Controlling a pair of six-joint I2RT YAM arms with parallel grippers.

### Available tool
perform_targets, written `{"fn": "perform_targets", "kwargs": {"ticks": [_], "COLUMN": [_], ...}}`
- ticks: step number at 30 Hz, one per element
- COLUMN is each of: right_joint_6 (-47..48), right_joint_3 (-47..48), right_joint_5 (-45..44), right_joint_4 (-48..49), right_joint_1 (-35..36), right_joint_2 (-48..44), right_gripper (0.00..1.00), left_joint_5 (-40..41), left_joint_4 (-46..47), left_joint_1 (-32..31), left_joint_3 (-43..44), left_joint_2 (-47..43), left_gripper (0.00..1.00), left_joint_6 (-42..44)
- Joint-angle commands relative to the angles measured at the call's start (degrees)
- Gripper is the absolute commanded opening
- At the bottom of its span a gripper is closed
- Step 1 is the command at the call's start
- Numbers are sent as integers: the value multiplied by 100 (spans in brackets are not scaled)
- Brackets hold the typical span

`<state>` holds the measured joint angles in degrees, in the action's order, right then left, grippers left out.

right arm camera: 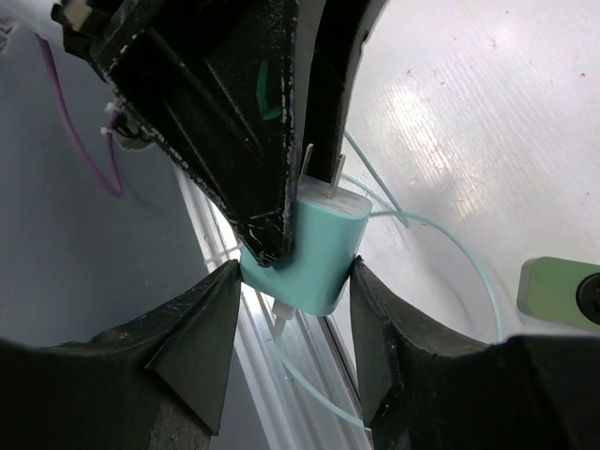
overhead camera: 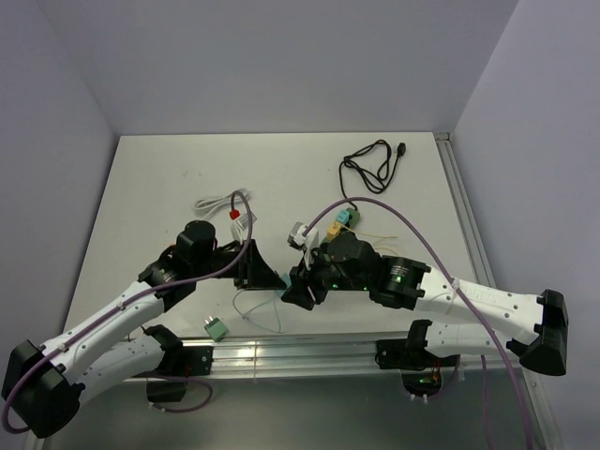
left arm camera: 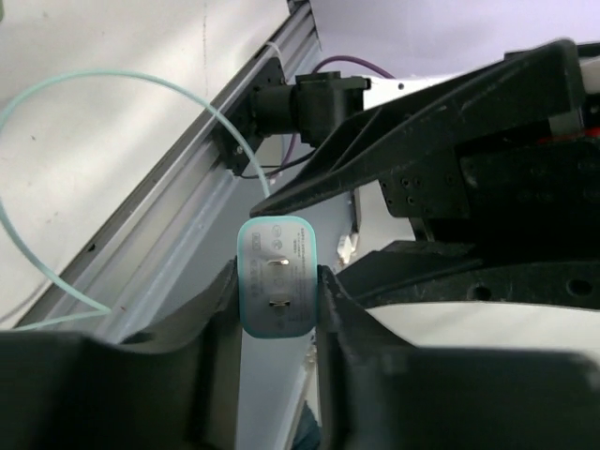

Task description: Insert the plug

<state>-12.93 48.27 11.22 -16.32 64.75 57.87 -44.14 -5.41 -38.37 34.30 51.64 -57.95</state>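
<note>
The teal plug shows its flat face with two metal prongs between my left gripper's fingers, which are shut on its sides. In the right wrist view the same plug sits between my right gripper's fingers, which touch both its sides, with the left gripper's black fingers clamped on it from above. From above, the plug is held well above the table between the two grippers near the front edge. Its thin teal cable hangs and loops onto the table.
A small green plug lies near the front rail; a green power strip shows in the right wrist view. Yellow and teal adapters sit behind the right arm. A black cable lies at the back, right of centre, a white cable left of centre. The aluminium rail runs along the front.
</note>
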Motion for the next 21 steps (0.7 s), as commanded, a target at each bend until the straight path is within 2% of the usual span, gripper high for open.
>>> {"fn": "perform_targets", "kwargs": {"ticks": [1,3,5,6,8,10,11,13,19,21], "right_joint_6": [98,54,-16,-104,-314,-727,-894,-1518,-3082,-3608], "right_joint_3": [376,402,411,411,464,543,543,473,122,-149], "right_joint_5": [-234,-322,-515,-577,-1067,-1411,-1778,-1922,-2124,-2020], "right_joint_4": [146,94,24,6,-186,-371,-442,-548,-460,-111], "right_joint_1": [38,46,38,46,38,46,46,38,38,38], "right_joint_2": [-205,-214,-205,-206,-206,-319,-407,-739,-1855,-2120], "right_gripper": [0,0,1,5,37,53,55,61,58,57], "left_joint_5": [-498,-604,-605,-596,-439,-271,-149,273,958,1117], "left_joint_4": [671,848,1015,1103,1331,1498,1569,1552,2526,2920], "left_joint_1": [-57,-57,-57,-57,-57,-65,-57,-57,-57,-57], "left_joint_3": [-161,-248,-284,-319,-337,-354,-346,-240,-389,-468], "left_joint_2": [-22,-74,-127,-180,-241,-364,-408,-514,-637,-672], "left_gripper": [20,0,0,0,0,0,0,0,0,0], "left_joint_6": [-154,-225,-321,-348,-471,-532,-507,-358,-821,-989]}}
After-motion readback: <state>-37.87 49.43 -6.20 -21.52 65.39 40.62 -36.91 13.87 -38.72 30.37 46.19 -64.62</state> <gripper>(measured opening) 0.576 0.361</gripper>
